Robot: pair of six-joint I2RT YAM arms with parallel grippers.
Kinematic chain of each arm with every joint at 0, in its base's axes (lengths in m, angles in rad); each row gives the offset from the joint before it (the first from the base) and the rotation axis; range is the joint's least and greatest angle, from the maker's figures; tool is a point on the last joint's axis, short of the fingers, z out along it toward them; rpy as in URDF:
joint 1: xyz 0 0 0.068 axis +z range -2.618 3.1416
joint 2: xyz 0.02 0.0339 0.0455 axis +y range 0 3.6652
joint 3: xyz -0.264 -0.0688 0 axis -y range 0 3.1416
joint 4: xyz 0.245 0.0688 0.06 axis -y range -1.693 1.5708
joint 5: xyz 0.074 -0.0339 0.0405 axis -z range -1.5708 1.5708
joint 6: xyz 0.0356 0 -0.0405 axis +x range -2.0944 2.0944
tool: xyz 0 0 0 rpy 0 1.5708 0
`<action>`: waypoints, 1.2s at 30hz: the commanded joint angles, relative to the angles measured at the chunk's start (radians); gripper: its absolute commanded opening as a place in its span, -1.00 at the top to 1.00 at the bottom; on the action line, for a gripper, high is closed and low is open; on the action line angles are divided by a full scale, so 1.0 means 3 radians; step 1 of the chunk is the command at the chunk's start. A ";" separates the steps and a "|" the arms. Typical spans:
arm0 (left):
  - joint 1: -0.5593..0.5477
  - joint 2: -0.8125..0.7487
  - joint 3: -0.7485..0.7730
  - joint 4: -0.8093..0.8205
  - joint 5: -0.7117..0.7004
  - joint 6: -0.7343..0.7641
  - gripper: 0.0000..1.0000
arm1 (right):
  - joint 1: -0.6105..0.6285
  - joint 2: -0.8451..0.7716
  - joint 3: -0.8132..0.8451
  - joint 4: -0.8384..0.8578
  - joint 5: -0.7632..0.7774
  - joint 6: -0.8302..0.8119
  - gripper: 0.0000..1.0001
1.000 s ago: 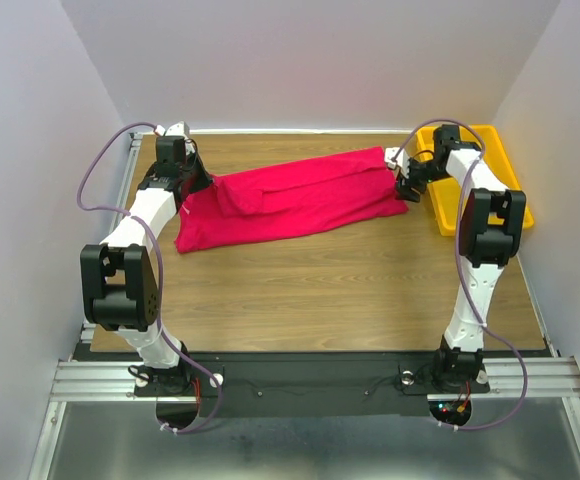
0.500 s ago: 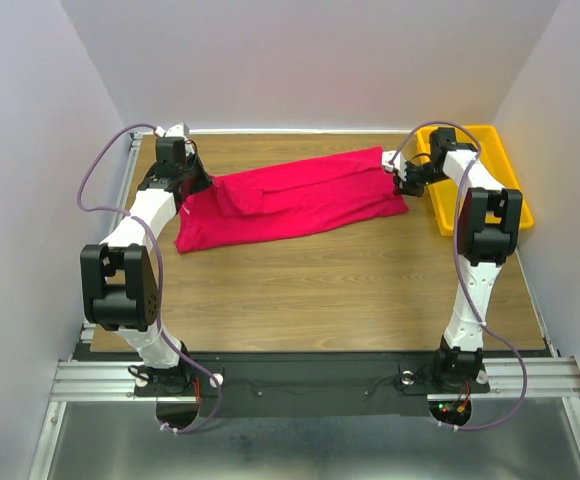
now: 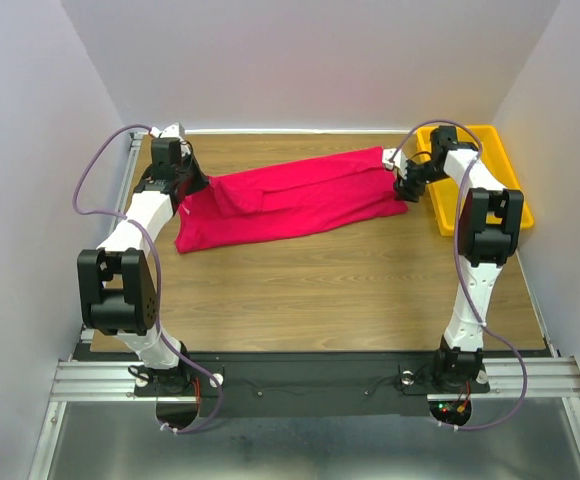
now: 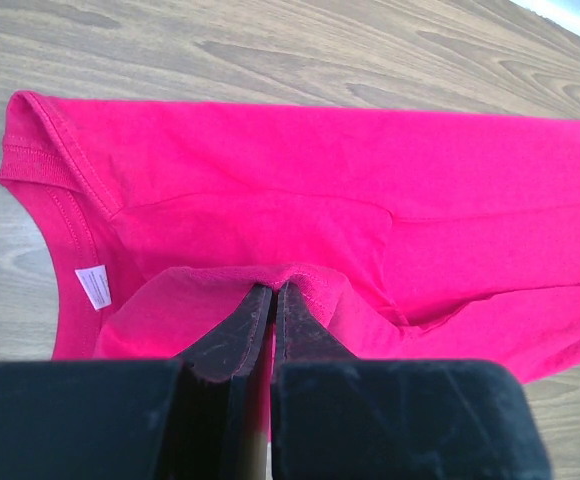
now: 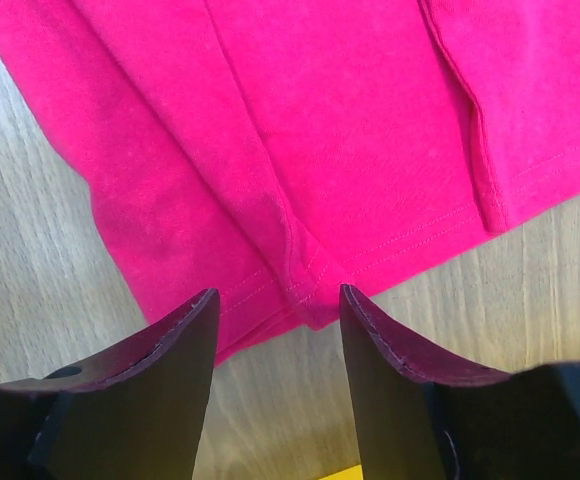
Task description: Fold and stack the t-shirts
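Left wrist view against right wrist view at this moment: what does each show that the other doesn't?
Only the left wrist: the left gripper shut on a raised fold of the t-shirt, plus its collar and white label. Only the right wrist: the right gripper open above the stitched hem, and a sliver of yellow tray. Both: crimson cloth lying on the wooden table.

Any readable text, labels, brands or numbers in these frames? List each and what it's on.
White tag inside the t-shirt neck: faint printed lines, too small and blurred to read.
No other text, brand, number or sign shows in any view.
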 commanded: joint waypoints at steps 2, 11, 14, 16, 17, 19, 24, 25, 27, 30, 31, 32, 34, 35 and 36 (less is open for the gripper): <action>0.0022 -0.0173 -0.0049 0.0150 0.0012 0.0052 1.00 | 0.0035 -0.0093 0.0189 0.0078 0.0033 0.0027 -0.11; 0.0058 -0.0173 -0.0039 0.0150 0.0012 0.0037 1.00 | 0.0066 0.0045 0.0353 0.0170 0.0059 0.0221 0.58; 0.0073 -0.0153 -0.0044 0.0145 -0.0004 0.0027 1.00 | 0.0061 0.0030 0.0343 0.0191 0.0043 0.0262 0.74; 0.0083 -0.0152 -0.0054 0.0140 -0.0019 0.0006 1.00 | 0.0061 -0.0001 0.0318 0.0211 0.0033 0.0308 0.78; 0.0083 -0.0168 -0.0065 0.0140 -0.0049 0.0001 1.00 | 0.0061 -0.0006 0.0312 0.0222 0.0023 0.0329 0.81; 0.0088 -0.0193 -0.0085 0.0140 -0.0065 -0.0004 1.00 | 0.0061 -0.0021 0.0287 0.0242 0.0013 0.0370 0.87; 0.0098 -0.0255 -0.0152 0.0145 -0.0085 -0.0004 1.00 | 0.0061 -0.0062 0.0246 0.0283 -0.0003 0.0462 0.65; 0.0098 -0.0250 -0.0152 0.0145 -0.0075 -0.0004 1.00 | 0.0061 -0.0072 0.0210 0.0273 -0.0008 0.0437 0.48; 0.0098 -0.0255 -0.0152 0.0145 -0.0065 0.0001 1.00 | 0.0061 -0.0149 0.0129 0.0278 -0.0059 0.0376 0.00; 0.0098 -0.0250 -0.0141 0.0140 -0.0055 0.0001 1.00 | 0.0086 -0.0195 0.0011 0.0273 -0.0018 0.0156 -0.24; 0.0098 -0.0260 -0.0147 0.0140 -0.0060 -0.0004 1.00 | 0.0097 -0.0180 0.0006 0.0273 0.0023 0.0145 -0.25; 0.0098 -0.0270 -0.0152 0.0140 -0.0065 -0.0004 1.00 | 0.0102 -0.0160 0.0021 0.0273 0.0089 0.0140 -0.25; 0.0098 -0.0275 -0.0167 0.0145 -0.0070 -0.0014 1.00 | 0.0112 -0.0113 0.0036 0.0268 0.0110 0.0135 -0.25; 0.0098 -0.0280 -0.0182 0.0150 -0.0075 -0.0019 1.00 | 0.0112 -0.0093 0.0056 0.0278 0.0130 0.0140 -0.25; 0.0098 -0.0275 -0.0187 0.0150 -0.0075 -0.0019 1.00 | 0.0112 -0.0062 0.0077 0.0278 0.0140 0.0145 -0.24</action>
